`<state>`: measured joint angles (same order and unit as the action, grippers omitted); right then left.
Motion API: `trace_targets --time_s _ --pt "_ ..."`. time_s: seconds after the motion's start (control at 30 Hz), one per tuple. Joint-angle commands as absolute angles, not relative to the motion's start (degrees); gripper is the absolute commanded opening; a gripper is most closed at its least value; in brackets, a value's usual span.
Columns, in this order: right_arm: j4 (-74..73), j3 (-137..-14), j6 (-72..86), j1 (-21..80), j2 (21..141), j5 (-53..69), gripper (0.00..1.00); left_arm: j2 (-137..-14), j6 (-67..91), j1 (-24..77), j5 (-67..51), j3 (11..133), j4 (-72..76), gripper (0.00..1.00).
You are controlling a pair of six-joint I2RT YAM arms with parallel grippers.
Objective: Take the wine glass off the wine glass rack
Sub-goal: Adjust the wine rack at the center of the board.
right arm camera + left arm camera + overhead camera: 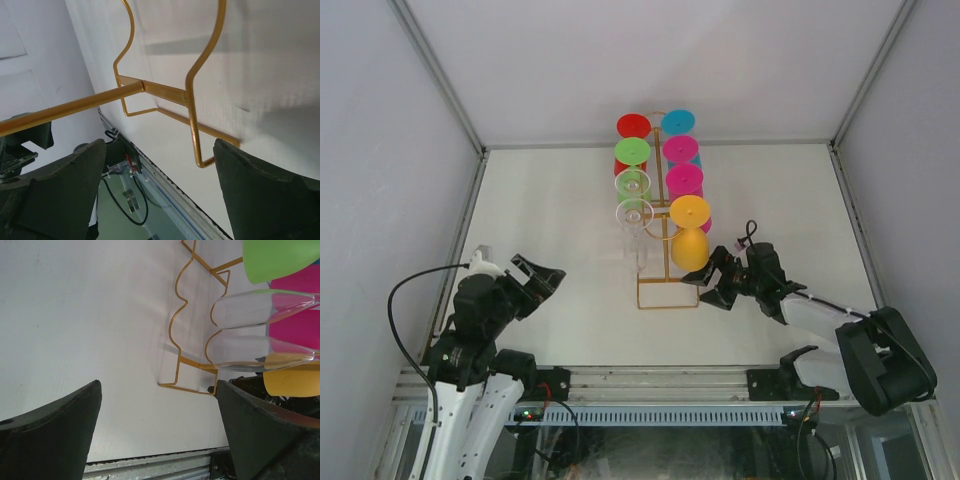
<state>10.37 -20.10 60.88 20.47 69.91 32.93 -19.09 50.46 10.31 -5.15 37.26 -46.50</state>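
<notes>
The gold wire wine glass rack (662, 200) stands mid-table with several wine glasses hanging on it by their feet: red, green and two clear ones on the left, cyan, two magenta and a yellow one (689, 247) on the right. My right gripper (708, 285) is open at the rack's near right corner, just below the yellow glass. In the right wrist view the rack's base loop (197, 130) and post lie between the spread fingers (159, 147), the loop reaching the right one's tip; no glass shows there. My left gripper (548, 275) is open and empty, well left of the rack (187, 375).
White walls with metal frame posts close in the table on three sides. A metal rail (650, 380) runs along the near edge by the arm bases. In the left wrist view the clear glasses (250, 352) hang beside the green (280, 257) and yellow (292, 381) ones.
</notes>
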Motion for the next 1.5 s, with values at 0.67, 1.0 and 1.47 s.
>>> trace_targets --time_s 0.67,1.0,1.47 --pt "36.29 -24.05 80.89 35.72 85.60 16.56 0.85 -17.12 50.72 9.94 -4.65 40.32 -49.52 1.00" --pt "14.53 -22.62 71.82 31.68 72.11 10.08 0.93 -15.25 50.56 10.00 -3.11 41.13 -51.33 1.00" --pt "7.51 -17.24 66.10 23.93 57.99 16.27 0.90 -16.22 50.46 9.97 -3.91 41.41 -50.90 1.00"
